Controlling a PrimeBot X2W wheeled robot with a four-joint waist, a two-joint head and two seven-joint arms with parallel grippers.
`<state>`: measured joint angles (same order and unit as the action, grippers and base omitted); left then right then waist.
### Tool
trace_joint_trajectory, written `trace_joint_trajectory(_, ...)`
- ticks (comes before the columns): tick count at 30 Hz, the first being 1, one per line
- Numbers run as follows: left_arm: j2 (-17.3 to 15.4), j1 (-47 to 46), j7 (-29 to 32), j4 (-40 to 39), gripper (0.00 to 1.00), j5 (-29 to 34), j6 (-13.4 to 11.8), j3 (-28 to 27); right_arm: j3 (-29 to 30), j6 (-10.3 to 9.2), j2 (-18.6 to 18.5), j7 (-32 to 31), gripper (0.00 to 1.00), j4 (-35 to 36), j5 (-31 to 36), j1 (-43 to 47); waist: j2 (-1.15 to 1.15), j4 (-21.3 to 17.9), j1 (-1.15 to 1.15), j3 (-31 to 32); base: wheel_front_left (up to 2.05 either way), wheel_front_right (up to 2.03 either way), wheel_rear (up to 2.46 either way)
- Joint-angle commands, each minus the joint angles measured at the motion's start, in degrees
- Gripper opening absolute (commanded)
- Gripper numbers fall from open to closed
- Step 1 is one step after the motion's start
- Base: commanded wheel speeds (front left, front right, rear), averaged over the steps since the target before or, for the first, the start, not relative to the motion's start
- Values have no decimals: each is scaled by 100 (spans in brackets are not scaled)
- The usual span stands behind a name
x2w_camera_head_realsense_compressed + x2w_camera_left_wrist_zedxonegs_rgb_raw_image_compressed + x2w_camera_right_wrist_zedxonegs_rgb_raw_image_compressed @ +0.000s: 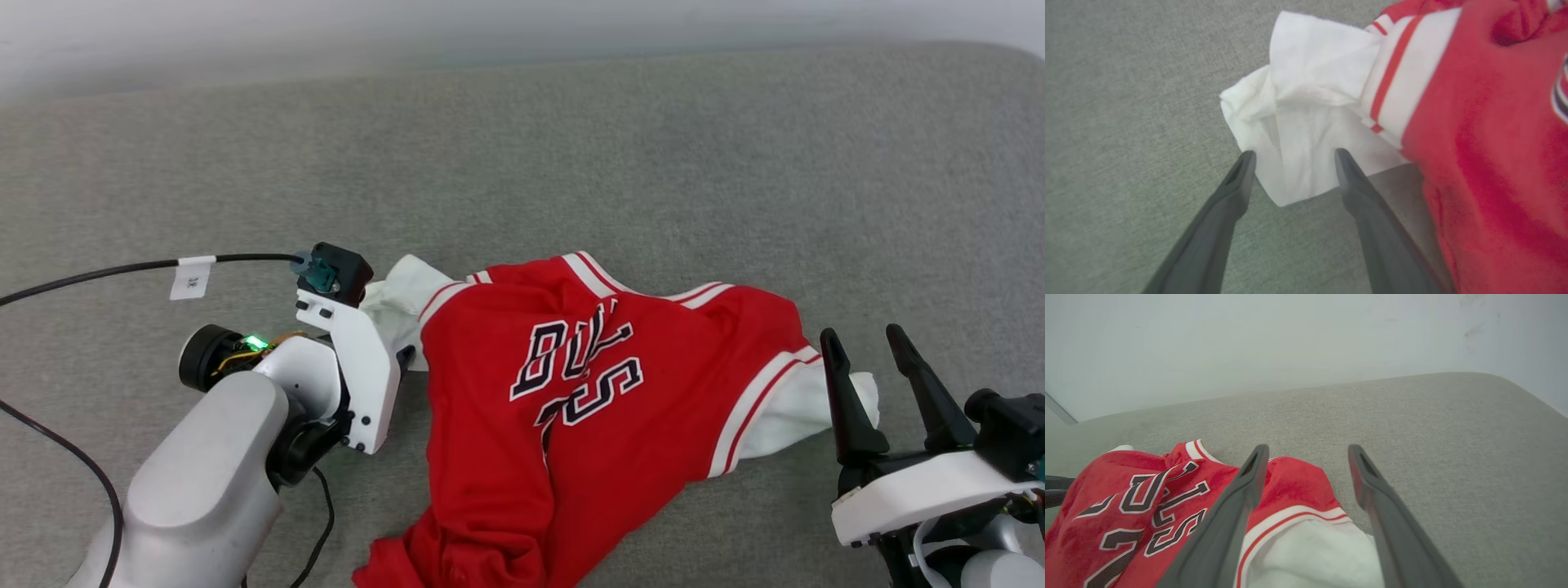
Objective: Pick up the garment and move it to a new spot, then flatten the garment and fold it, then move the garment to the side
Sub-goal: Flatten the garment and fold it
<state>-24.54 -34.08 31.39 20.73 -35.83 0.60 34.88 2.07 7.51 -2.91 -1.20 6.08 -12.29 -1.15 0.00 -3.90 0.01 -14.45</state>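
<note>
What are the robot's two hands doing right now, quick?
Left gripper: open, white sleeve between its fingers, not gripped.
Right gripper: open, holding nothing.

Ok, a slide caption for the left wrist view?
Open left end effector framing the white sleeve of the garment, on a grey surface.

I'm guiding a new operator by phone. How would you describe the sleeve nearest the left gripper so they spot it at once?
On the grey padded surface lies the crumpled red garment. At its left end, between the left gripper's open fingers, sits the sleeve: white and bunched, unlike the smoother sleeve by the right gripper.
</note>
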Motion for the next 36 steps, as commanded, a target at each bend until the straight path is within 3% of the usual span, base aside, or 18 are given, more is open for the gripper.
trace_joint_trajectory(1, -4, -138, 216, 372, 100, -27, 78, 84, -4, -3, 6, 107, 100, -139, -69, -133, 0, -165, -1, -188, 0, 0, 0)
trace_joint_trajectory(3, 38, -101, 383, 617, 100, -80, 130, 157, -7, -4, 5, 138, 100, -209, -89, -156, 0, -170, -1, -197, 0, 0, 0)
trace_joint_trajectory(4, 65, -86, 438, 714, 24, -118, 158, 180, -11, -4, 5, 161, 100, -242, -97, -166, 0, -167, -1, -196, 0, 0, 0)
trace_joint_trajectory(5, 85, -88, 443, 784, 0, -107, 158, 204, -14, -4, 6, 178, 100, -268, -109, -181, 0, -160, -1, -191, 0, 0, 0)
trace_joint_trajectory(7, 119, -56, 505, 912, 0, -138, 184, 253, -27, -4, 5, 187, 100, -314, -106, -222, 0, -134, -1, -172, 0, 0, 0)
trace_joint_trajectory(15, -86, 11, -512, 454, 0, 40, -132, -89, 59, -4, 6, 231, 100, -364, -94, -101, 0, 78, -1, 40, 0, 0, 0)
trace_joint_trajectory(24, -616, 1578, -903, -546, 0, -353, -946, -669, 199, -4, 5, 174, 100, -314, -85, 121, 0, 341, -1, 371, 0, 0, 0)
trace_joint_trajectory(29, -397, 2485, -1018, -625, 0, -863, -1113, -838, 246, -4, 4, 114, 100, -222, -62, 165, 0, 403, -1, 499, 0, 0, 0)
trace_joint_trajectory(30, -358, 2502, -1093, -620, 22, -870, -1121, -853, 272, -4, 5, 96, 100, -205, -58, 194, 0, 428, -1, 525, 0, 0, 0)
trace_joint_trajectory(31, -342, 2514, -1135, -603, 75, -863, -1098, -839, 292, -4, 5, 79, 100, -198, -60, 218, 0, 444, -1, 559, 0, 0, 0)
trace_joint_trajectory(32, -319, 2482, -1218, -610, 100, -820, -1087, -830, 318, -4, 5, 74, 100, -186, -52, 236, 0, 458, -1, 591, 0, 0, 0)
trace_joint_trajectory(36, -282, 2234, -1809, -696, 100, -572, -1148, -933, 408, -4, 4, 1, 100, -151, -74, 336, 0, 499, -1, 797, 0, 0, 0)
